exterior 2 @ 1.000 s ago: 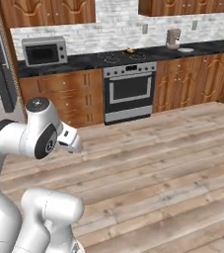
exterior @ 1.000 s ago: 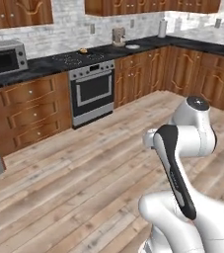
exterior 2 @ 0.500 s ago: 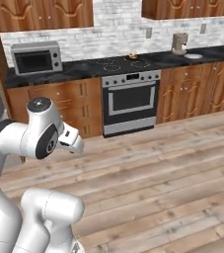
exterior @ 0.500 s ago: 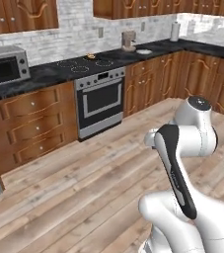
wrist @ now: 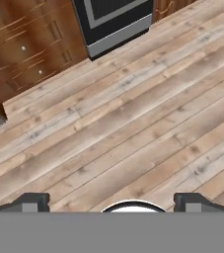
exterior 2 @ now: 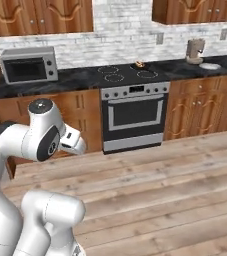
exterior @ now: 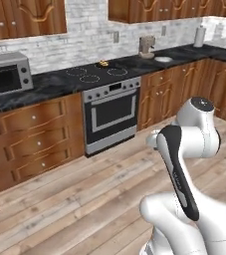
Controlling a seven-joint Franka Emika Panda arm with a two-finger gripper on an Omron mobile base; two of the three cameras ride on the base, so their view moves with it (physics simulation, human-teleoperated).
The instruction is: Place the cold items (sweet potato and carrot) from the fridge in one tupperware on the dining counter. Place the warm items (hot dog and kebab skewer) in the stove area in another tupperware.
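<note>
You're mid-drive toward the stove [exterior: 112,112], arm folded up, nothing in hand. The claw [wrist: 111,202] points down at the wooden floor [wrist: 133,123], tips wide apart and empty. Keep it tucked like that while the base rolls (no sense unfolding early, the cabinets are still some way ahead).

For this step, line the base up square with the oven front so the arm can reach over the black tabletop [exterior: 45,84] without a long sideways stretch. Stop short of the oven door [exterior 2: 133,116], then raise the claw above cooktop height before you extend.

Task's thing: a small yellowish-brown item [exterior: 103,63] sits on the cooktop, on the back right burner; the right base view shows it too [exterior 2: 139,64]. Probably the hot dog or the kebab skewer, too small to tell which. It lies well apart from the claw, up on the stove and far ahead, while the claw hangs low over the floor in front of the oven.

Other landmarks: microwave [exterior 2: 29,65] on the tabletop left of the stove, a coffee machine [exterior 2: 195,50] on the right. I can't make out any tupperware yet, so locate it before you pick.
</note>
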